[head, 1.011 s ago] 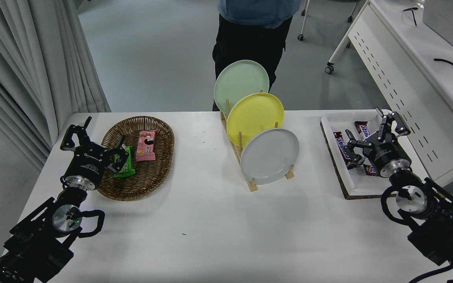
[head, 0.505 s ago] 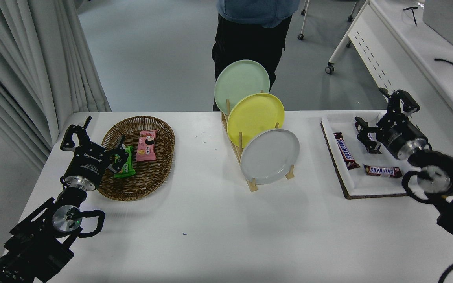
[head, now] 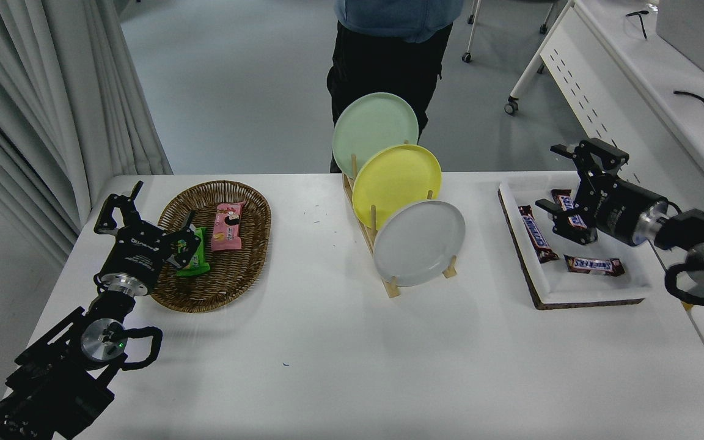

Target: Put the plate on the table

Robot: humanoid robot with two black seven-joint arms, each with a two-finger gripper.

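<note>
The light-grey plate stands on edge in the front slot of a wooden rack on the white table. A yellow plate and a pale green plate stand behind it. My right gripper is open and empty, raised above the white tray at the right, pointing left toward the rack and well apart from the plate. My left gripper is open and parked at the lower left beside the basket.
A wicker basket holds a green and a pink snack pack. A white tray holds three chocolate bars. A person stands at the far side behind the rack. A white perforated desk is at the right.
My right arm has moved up a little, still over the tray, and the gripper has turned from pointing away to pointing left. The plates and the left arm have not moved.
</note>
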